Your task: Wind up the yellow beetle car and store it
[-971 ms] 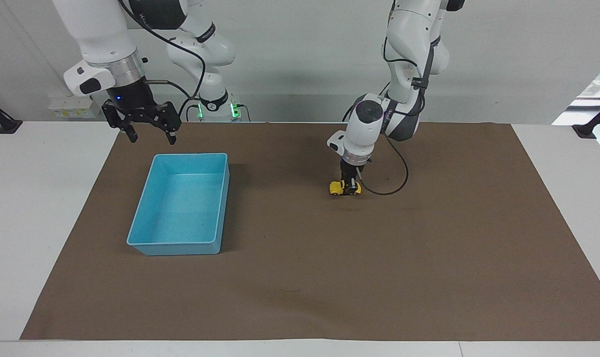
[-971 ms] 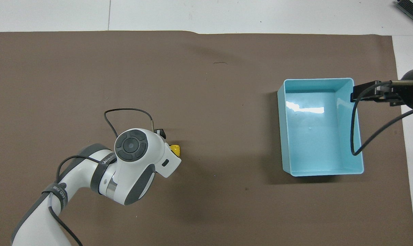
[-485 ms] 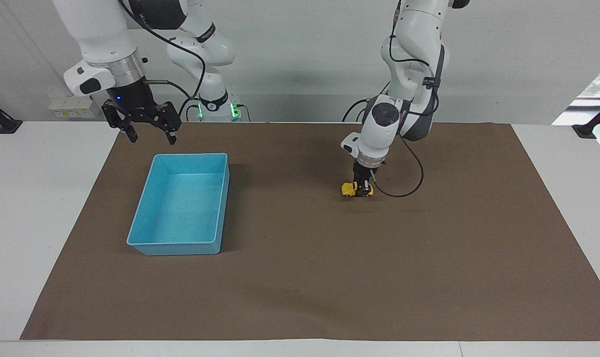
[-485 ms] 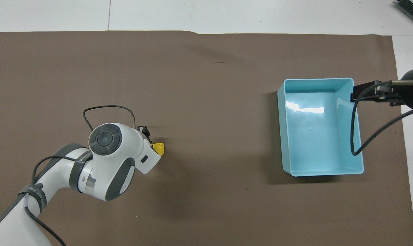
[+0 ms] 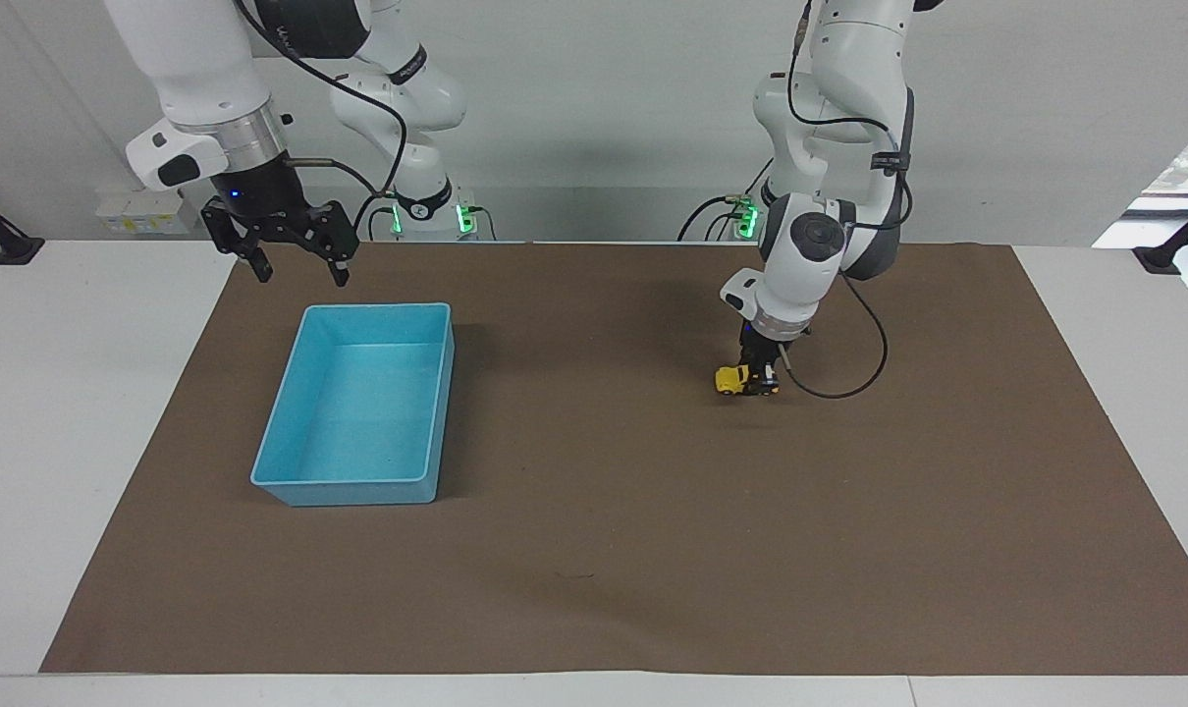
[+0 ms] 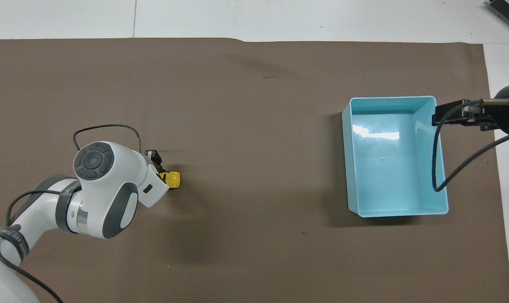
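One yellow beetle car (image 5: 744, 380) is clamped on the mat (image 5: 594, 550) by the left gripper (image 5: 757, 373); the right gripper (image 5: 297, 269) waits spread. Wheels could skid unwound if pressed lightly.

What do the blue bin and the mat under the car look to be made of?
The light blue bin looks like moulded plastic with a glossy finish: its floor throws a bright glare streak and its walls are thin, with rounded corners. The brown mat looks like matte paper or thin felt; it shows no shine and its edge has a slight kink, which leaves the two open.
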Controlling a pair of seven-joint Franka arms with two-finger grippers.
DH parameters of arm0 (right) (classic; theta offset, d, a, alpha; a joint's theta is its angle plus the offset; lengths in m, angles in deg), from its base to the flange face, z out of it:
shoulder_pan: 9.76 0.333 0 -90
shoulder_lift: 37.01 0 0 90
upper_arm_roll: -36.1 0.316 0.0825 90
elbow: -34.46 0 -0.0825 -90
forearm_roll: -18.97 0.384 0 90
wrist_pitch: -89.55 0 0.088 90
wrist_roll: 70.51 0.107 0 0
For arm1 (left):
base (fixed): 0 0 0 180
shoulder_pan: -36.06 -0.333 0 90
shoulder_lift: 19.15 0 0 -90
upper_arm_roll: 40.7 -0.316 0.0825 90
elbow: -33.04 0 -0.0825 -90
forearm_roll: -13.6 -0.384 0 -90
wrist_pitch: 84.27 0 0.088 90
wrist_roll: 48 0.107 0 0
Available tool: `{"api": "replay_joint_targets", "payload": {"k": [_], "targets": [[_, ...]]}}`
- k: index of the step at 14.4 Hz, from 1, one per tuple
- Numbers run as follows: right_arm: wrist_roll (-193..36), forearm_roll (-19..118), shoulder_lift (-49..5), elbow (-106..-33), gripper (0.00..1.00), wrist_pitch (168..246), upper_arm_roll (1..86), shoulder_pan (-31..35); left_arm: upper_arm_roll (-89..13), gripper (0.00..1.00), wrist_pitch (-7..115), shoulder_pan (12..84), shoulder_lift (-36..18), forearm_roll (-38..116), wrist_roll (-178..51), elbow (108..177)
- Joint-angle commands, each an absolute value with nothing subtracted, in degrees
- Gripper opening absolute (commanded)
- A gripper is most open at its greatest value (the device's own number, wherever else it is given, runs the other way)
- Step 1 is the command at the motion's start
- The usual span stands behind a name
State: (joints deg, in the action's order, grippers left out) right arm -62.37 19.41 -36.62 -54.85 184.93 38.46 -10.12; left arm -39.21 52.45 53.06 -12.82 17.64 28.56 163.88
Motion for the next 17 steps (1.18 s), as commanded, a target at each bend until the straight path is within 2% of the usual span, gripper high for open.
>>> {"api": "replay_joint_targets", "payload": {"k": [1,8,9,10,11,17], "targets": [[-61.89,20.29,-37.19,-54.93,1.00,184.03,38.82,-10.72,-39.56,0.00,56.00,48.99,-9.40,17.47,32.16,164.34],[-61.89,20.29,-37.19,-54.93,1.00,184.03,38.82,-10.72,-39.73,0.00,55.03,45.81,-9.31,17.47,36.20,164.34],[-61.89,20.29,-37.19,-54.93,1.00,184.03,38.82,-10.72,-39.64,0.05,54.68,45.90,-9.31,17.47,36.03,163.91],[-61.89,20.29,-37.19,-54.93,1.00,184.03,38.82,-10.72,-39.73,0.67,53.90,46.33,-9.48,17.47,35.50,163.56],[-61.89,20.29,-37.19,-54.93,1.00,184.03,38.82,-10.72,-39.64,1.00,52.41,46.51,-9.57,17.47,35.41,162.86],[-61.89,20.29,-37.19,-54.93,1.00,184.03,38.82,-10.72,-39.56,1.00,36.68,46.87,-13.26,17.47,28.05,151.88]]}}
